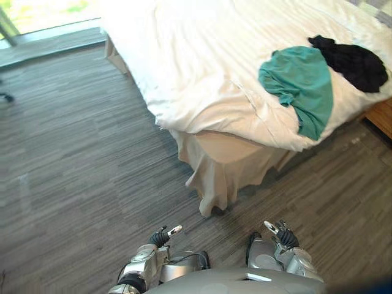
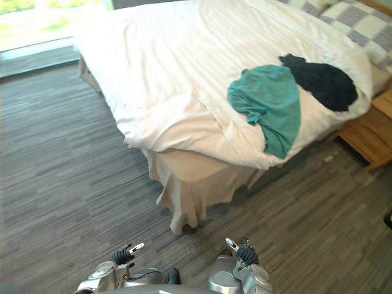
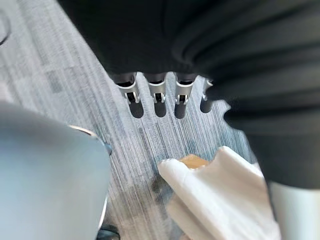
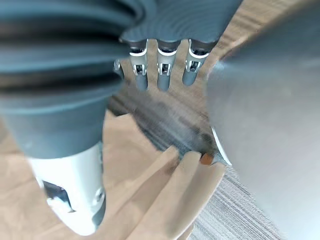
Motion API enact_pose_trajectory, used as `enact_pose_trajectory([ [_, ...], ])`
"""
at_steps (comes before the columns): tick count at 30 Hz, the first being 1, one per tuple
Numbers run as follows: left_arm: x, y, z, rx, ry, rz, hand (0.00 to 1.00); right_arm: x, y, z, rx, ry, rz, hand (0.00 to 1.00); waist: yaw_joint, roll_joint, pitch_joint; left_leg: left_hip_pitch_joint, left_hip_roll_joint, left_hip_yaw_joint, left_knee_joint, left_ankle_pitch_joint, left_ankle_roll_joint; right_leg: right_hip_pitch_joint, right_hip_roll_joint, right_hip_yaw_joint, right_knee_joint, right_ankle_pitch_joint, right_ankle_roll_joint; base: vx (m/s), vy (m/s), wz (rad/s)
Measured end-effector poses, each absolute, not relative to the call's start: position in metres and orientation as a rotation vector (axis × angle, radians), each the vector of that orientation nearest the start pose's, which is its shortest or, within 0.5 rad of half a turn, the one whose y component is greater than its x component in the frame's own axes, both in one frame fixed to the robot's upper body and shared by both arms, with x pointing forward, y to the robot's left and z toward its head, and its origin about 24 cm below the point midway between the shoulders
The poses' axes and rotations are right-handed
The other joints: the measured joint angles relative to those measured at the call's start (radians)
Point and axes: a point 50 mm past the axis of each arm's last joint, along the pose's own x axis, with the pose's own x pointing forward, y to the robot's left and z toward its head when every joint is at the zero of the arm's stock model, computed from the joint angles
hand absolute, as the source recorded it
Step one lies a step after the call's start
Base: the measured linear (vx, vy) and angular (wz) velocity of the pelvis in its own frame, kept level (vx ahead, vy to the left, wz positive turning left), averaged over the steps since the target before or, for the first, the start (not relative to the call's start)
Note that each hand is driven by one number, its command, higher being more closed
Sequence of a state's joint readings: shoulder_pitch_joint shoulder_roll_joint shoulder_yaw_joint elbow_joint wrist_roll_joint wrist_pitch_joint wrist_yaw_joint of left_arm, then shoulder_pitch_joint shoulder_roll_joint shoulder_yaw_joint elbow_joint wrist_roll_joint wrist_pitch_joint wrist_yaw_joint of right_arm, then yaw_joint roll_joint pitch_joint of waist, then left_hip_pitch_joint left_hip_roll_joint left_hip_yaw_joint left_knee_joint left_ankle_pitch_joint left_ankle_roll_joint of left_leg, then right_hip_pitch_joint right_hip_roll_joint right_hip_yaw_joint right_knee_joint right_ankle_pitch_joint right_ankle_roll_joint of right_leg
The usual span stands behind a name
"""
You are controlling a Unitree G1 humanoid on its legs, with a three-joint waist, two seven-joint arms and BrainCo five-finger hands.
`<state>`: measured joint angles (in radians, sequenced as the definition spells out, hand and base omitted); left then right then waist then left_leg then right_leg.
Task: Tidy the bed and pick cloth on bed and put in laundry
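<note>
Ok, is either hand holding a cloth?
No: the green cloth and black cloth lie on the bed, while the left hand and right hand hang open above the floor.

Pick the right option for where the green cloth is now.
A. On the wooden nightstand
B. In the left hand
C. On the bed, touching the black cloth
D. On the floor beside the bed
C: the green cloth lies on the bed near its edge, against the black cloth, while the left hand and right hand are open and empty, low over the floor.
</note>
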<state>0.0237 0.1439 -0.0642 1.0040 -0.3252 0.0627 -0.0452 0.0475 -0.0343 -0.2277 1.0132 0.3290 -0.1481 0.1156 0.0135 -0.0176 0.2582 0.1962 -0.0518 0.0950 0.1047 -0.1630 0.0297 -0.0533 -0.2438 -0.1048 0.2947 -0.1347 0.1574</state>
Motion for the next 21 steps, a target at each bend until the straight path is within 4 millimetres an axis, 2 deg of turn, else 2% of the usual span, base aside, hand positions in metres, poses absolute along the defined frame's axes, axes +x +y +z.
enact_pose_trajectory([
  [1, 0.121, 0.194, -0.154, -0.167, 1.075, 0.146, 0.0, 0.122, -0.193, -0.149, 0.397, 0.843, -0.322, 0.0, 0.0, -0.006, -0.014, -0.002, 0.005, -0.021, 0.0, -0.009, -0.015, 0.015, 0.003, -0.012, -0.03, 0.028, 0.022, 0.18, -0.254, 0.87],
  [3, 0.115, 0.196, -0.155, -0.175, 1.085, 0.164, 0.0, 0.124, -0.19, -0.149, 0.392, 0.843, -0.282, 0.0, 0.001, -0.016, -0.04, -0.006, 0.016, -0.043, 0.001, -0.023, -0.039, 0.03, 0.024, -0.019, -0.088, 0.115, 0.0, 0.13, -0.27, 0.4],
  [5, 0.11, 0.192, -0.157, -0.2, 1.093, 0.173, 0.0, 0.131, -0.192, -0.145, 0.35, 0.829, -0.229, 0.0, -0.003, 0.007, -0.066, -0.012, 0.057, -0.051, 0.004, -0.04, -0.068, 0.06, 0.062, -0.052, -0.142, 0.092, -0.017, 0.1, -0.299, 0.06],
  [7, 0.107, 0.179, -0.159, -0.247, 1.101, 0.163, 0.0, 0.132, -0.198, -0.144, 0.3, 0.832, -0.191, 0.0, -0.018, 0.053, -0.078, -0.05, 0.11, -0.044, 0.027, -0.052, -0.11, 0.096, 0.104, -0.109, -0.226, 0.1, -0.05, 0.08, -0.307, 0.32],
  [8, 0.107, 0.174, -0.16, -0.258, 1.105, 0.153, 0.0, 0.128, -0.204, -0.144, 0.286, 0.85, -0.197, 0.0, -0.032, 0.067, -0.079, -0.068, 0.127, -0.014, 0.042, -0.046, -0.137, 0.103, 0.11, -0.132, -0.237, 0.101, -0.059, 0.04, -0.269, 0.58],
  [9, 0.107, 0.171, -0.16, -0.262, 1.105, 0.147, 0.0, 0.123, -0.21, -0.145, 0.274, 0.87, -0.205, 0.0, -0.032, 0.077, -0.081, -0.078, 0.14, 0.046, 0.056, -0.029, -0.158, 0.109, 0.111, -0.146, -0.24, 0.097, -0.067, 0.0, -0.229, 0.51],
  [11, 0.108, 0.17, -0.16, -0.269, 1.098, 0.15, 0.0, 0.113, -0.217, -0.148, 0.262, 0.903, -0.218, 0.0, -0.029, 0.08, -0.078, -0.076, 0.158, 0.153, 0.066, 0.008, -0.152, 0.133, 0.117, -0.172, -0.245, 0.086, -0.083, -0.03, -0.2, 0.34],
  [15, 0.108, 0.171, -0.16, -0.274, 1.084, 0.158, 0.0, 0.107, -0.218, -0.15, 0.263, 0.925, -0.22, 0.0, -0.022, 0.08, -0.077, -0.094, 0.166, 0.162, 0.058, 0.012, -0.146, 0.132, 0.13, -0.18, -0.274, 0.092, -0.091, -0.06, -0.068, 0.09],
  [18, 0.109, 0.173, -0.159, -0.274, 1.073, 0.179, 0.0, 0.106, -0.212, -0.151, 0.278, 0.933, -0.217, 0.0, -0.021, 0.083, -0.075, -0.074, 0.157, 0.162, -0.026, 0.032, -0.117, 0.148, 0.143, -0.187, -0.338, 0.142, -0.093, -0.02, -0.001, 0.05],
  [21, 0.105, 0.183, -0.159, -0.312, 1.063, 0.313, 0.0, 0.108, -0.205, -0.152, 0.295, 0.929, -0.215, 0.0, -0.02, 0.06, -0.059, -0.038, 0.149, 0.159, -0.067, 0.05, -0.113, 0.196, 0.148, -0.204, -0.391, 0.176, -0.091, -0.01, 0.001, 0.03],
])
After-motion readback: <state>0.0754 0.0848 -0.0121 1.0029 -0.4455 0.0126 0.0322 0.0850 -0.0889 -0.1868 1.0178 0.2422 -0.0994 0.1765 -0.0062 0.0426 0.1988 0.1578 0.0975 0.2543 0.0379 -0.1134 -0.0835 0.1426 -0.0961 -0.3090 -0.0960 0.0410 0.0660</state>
